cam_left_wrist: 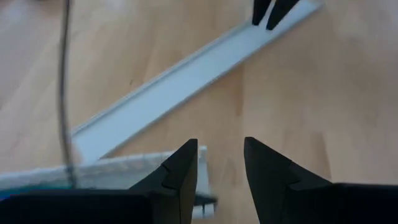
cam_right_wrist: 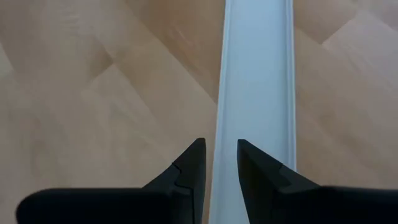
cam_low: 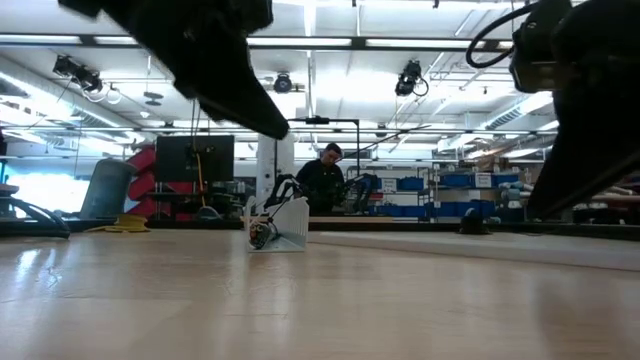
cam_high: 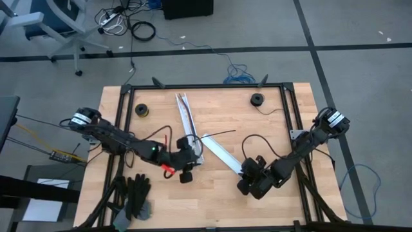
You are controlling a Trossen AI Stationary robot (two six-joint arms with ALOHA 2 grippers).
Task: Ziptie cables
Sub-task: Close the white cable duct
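Wooden tabletop (cam_high: 219, 193) fills the high view, framed by black rails, with grey floor around it. At the centre a white slotted channel (cam_high: 187, 121) runs toward 12 o'clock; its near end, seen in the low view (cam_low: 290, 222), holds a small tangle of cables (cam_low: 264, 230). A second white channel (cam_high: 222, 153) lies empty, slanting from the centre toward 4 o'clock. Two dark spools sit near the far edge, one at 10 o'clock (cam_high: 141, 110), one at 1 o'clock (cam_high: 257, 99). Black gloves (cam_high: 136, 194) lie at 7 o'clock.

Left end effector (cam_left_wrist: 221, 163) hovers at the slotted channel's near end, fingers narrowly parted, holding nothing visible. Right end effector (cam_right_wrist: 221, 163) sits at the empty channel's 4 o'clock end, fingers set narrow over one rim; whether they pinch it I cannot tell.

A person (cam_low: 326, 178) stands in the room behind.
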